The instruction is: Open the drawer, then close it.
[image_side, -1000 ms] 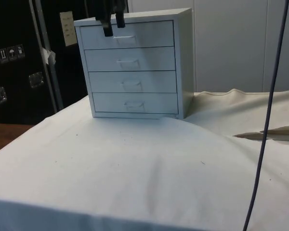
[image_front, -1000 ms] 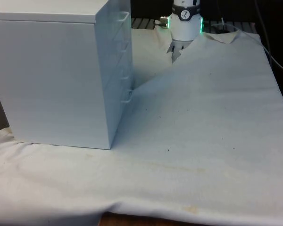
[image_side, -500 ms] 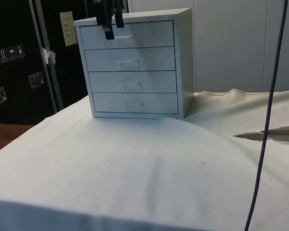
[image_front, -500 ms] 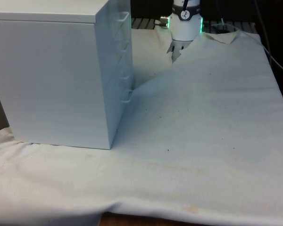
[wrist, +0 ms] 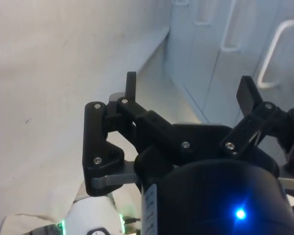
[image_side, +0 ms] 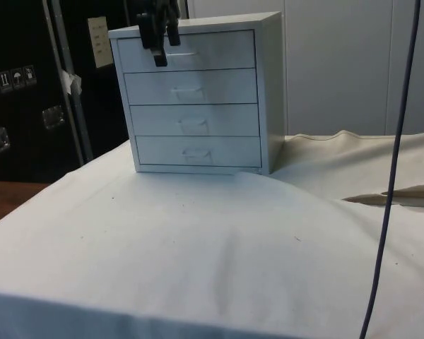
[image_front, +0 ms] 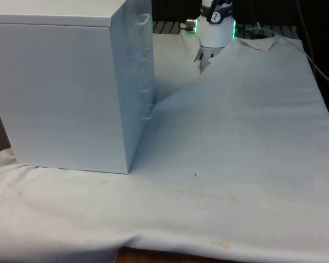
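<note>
Four drawers (image_side: 191, 87) are all shut; nothing is opened yet. Gripper (image_side: 160, 44) hangs by the top handle (image_side: 184, 55), fingers (wrist: 131, 84) apart, holding nothing.

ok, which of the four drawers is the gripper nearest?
The top drawer: the gripper hangs in front of it, beside its handle; the three below sit lower.

Chest (image_side: 198, 99) with all four drawers shut
You see a white chest standing upright on the cloth, at the front view's left; its top drawer (image_side: 187, 51) sits flush, its bow handle (image_side: 184, 56) facing the side camera.
</note>
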Available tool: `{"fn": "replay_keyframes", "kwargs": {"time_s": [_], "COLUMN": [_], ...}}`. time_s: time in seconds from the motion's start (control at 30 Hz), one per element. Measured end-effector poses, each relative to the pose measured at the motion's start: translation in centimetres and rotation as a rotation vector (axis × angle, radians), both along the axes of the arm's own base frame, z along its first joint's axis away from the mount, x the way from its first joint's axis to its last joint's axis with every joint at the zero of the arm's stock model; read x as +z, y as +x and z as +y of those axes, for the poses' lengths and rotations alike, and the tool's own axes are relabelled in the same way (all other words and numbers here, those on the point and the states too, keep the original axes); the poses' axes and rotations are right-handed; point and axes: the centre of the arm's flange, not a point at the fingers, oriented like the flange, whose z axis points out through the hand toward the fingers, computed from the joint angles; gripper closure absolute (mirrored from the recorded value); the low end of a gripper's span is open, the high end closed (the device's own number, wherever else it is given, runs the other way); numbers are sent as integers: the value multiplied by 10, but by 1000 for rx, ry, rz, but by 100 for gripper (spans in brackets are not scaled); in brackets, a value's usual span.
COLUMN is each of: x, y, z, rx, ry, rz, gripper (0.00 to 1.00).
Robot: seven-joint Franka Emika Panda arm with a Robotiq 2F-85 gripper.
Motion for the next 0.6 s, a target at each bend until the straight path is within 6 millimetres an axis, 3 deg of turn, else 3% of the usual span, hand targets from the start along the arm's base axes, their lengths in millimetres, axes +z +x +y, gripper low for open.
{"fn": "replay_keyframes", "kwargs": {"time_s": [0.6], "x": [-16], "y": [3], "z": [-8], "rx": [4], "ry": [-110], "rz": [-2], "gripper": [0]}}
